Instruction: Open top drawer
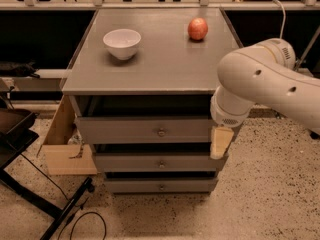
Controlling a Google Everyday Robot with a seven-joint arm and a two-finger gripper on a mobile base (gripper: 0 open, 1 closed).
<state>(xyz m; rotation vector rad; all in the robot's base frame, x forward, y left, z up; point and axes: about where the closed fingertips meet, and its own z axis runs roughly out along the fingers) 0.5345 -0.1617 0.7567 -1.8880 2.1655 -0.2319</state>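
Speckled floor point(270, 199), with a grey table point(165, 69) carrying three drawers under its front edge. White arm point(260, 79) reaches in from the right and covers the table's front-right corner. The top drawer point(120, 130) sits just under the front edge, the tallest and widest front, looks shut or near shut. Middle drawer point(125, 162) and bottom drawer point(130, 186) lie below it, both narrower. Bowl point(122, 43) is toward the back-left of the table, apple point(198, 28) near the back-right corner.

The pincer point(221, 141) hangs below the front-right corner, over the right end of the top drawer's front, pointing down. Cannot tell if it is open or closed; it holds nothing visible.

Risks:
- The pincer is low and reaches toward the middle drawer, so it may catch the wrong front.
- It is well right of the knob point(161, 132); closing here would miss it.
- The knob is small and round, so a pull may slip off.
- The bulky arm could knock the table edge and roll the apple.

From the pincer, the knob lies to the left at about the same height, and the drawer front runs left from it.
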